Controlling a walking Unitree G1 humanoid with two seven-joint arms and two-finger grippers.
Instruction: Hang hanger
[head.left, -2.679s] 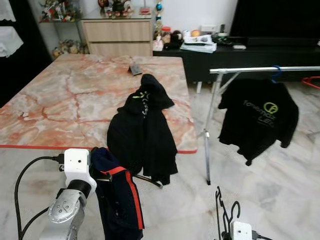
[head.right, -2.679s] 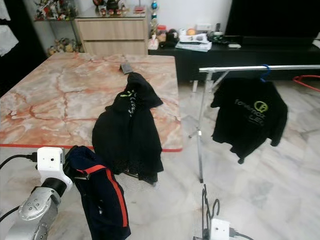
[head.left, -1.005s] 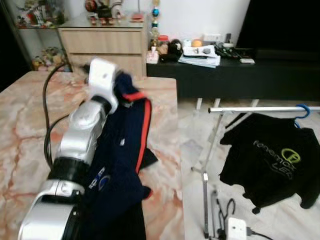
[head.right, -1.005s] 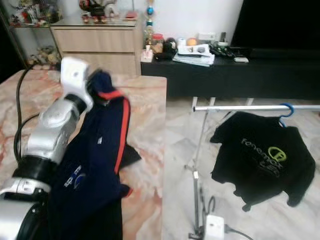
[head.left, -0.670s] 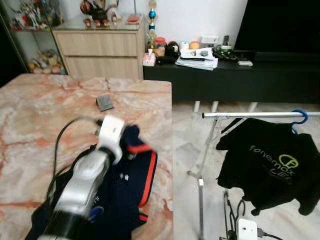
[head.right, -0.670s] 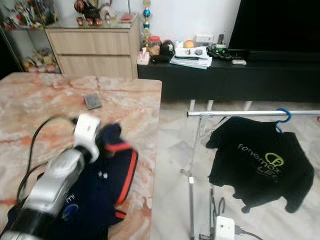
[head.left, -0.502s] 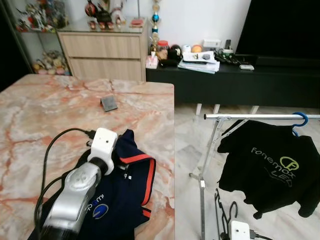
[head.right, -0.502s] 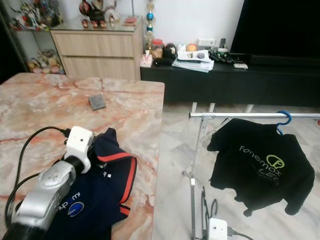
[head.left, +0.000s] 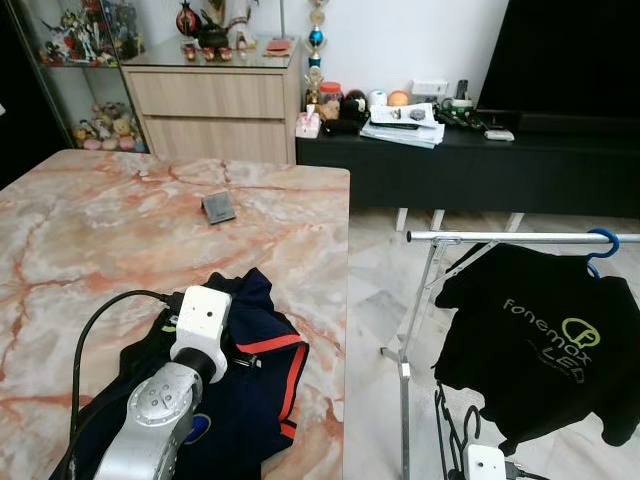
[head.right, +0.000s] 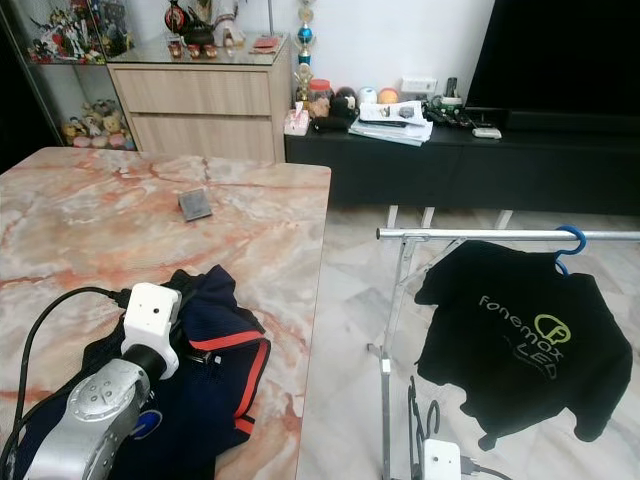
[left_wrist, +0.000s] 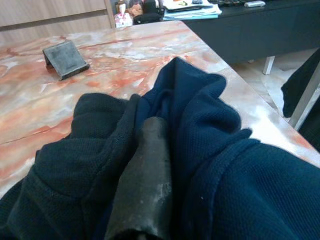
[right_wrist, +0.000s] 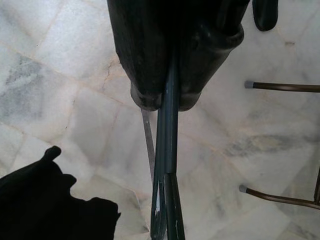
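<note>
Dark wire hanger (right_wrist: 166, 165) sits pinched between the closed fingers (right_wrist: 145, 60) of the right gripper (right_wrist: 167, 102), above pale marble floor (right_wrist: 65, 115). Left gripper (left_wrist: 145, 165) lies buried in a navy red-striped garment (head.left: 255, 375) on the marble table (head.left: 120, 230); its finger spread cannot be told. Head views add a metal rail (head.left: 520, 237) carrying a black T-shirt (head.left: 545, 335).

Left arm: silver, extended forward and low, its white wrist camera block uppermost and a black cable looping back from the wrist. Left pincer (left_wrist: 150, 150): one black finger (left_wrist: 145, 185) visible along the wrist view, its tip buried in dark fabric; whether the fingers are apart cannot be told. Right arm: low at the right side. Right pincer (right_wrist: 167, 100): both black fingers pressed together, clamped on a thin dark metal hanger (right_wrist: 167, 200).
</note>
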